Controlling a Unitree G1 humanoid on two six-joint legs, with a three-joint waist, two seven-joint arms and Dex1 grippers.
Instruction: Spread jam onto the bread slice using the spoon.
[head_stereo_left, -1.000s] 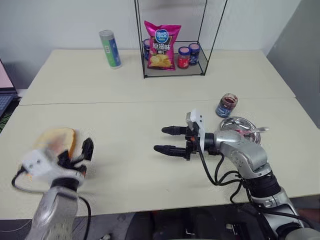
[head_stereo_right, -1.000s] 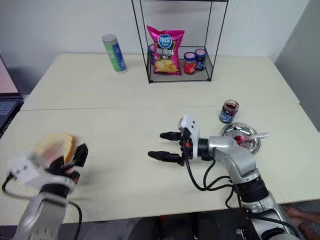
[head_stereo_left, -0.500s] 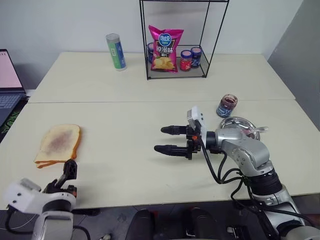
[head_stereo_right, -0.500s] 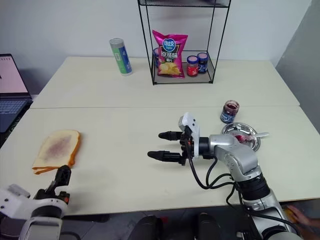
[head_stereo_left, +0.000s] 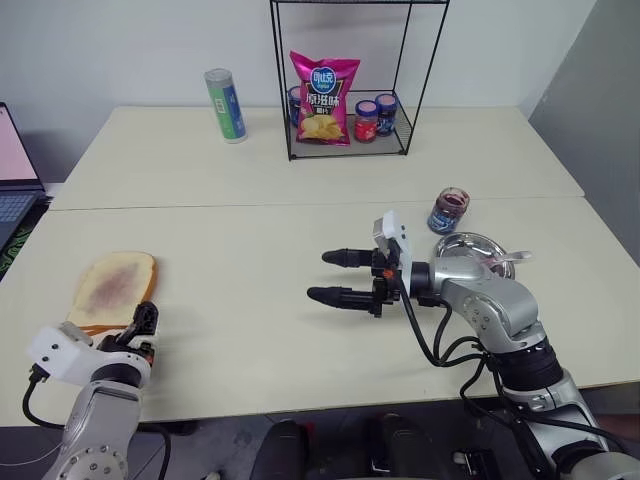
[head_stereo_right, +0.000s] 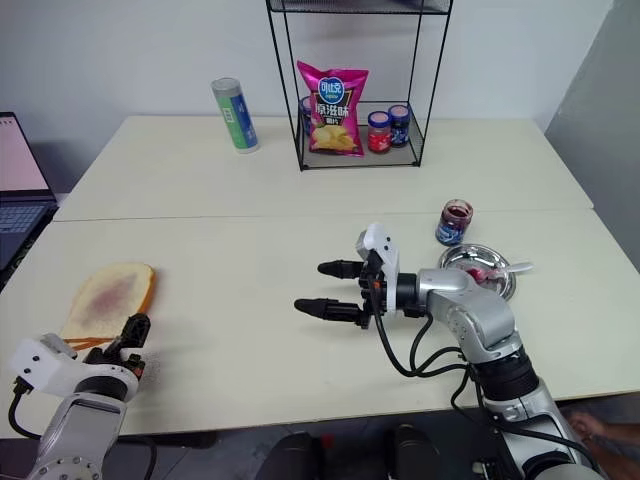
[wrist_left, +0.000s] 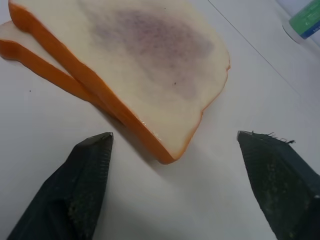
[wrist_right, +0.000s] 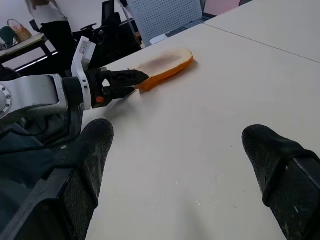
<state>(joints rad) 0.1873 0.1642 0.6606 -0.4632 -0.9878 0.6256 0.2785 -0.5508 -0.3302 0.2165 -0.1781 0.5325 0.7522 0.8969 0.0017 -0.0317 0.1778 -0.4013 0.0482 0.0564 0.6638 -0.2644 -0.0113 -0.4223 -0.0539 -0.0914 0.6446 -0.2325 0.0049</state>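
Note:
The bread slice (head_stereo_left: 112, 287) lies at the table's left, its centre smeared purplish, stacked on a second slice (wrist_left: 45, 55). My left gripper (head_stereo_left: 143, 322) sits low at the near corner of the bread, open, its fingers (wrist_left: 90, 170) either side of that corner and apart from it. Over the middle of the table my right gripper (head_stereo_left: 335, 277) points left, open and empty. The spoon (head_stereo_left: 508, 259) rests in a round metal dish (head_stereo_left: 470, 246) at the right, with red jam (head_stereo_left: 489, 264) beside it in the dish.
An open jam jar (head_stereo_left: 449, 210) stands behind the dish. At the back, a wire rack (head_stereo_left: 348, 140) holds a chip bag (head_stereo_left: 322, 98) and lidded jars (head_stereo_left: 376, 115). A green and blue can (head_stereo_left: 224, 104) stands left of it. A laptop (head_stereo_left: 12, 180) is at the far left.
My left gripper has sunk from beside the bread towards the table's front edge and now sits at the slice's near corner. The right arm has kept still. The head view has shifted.

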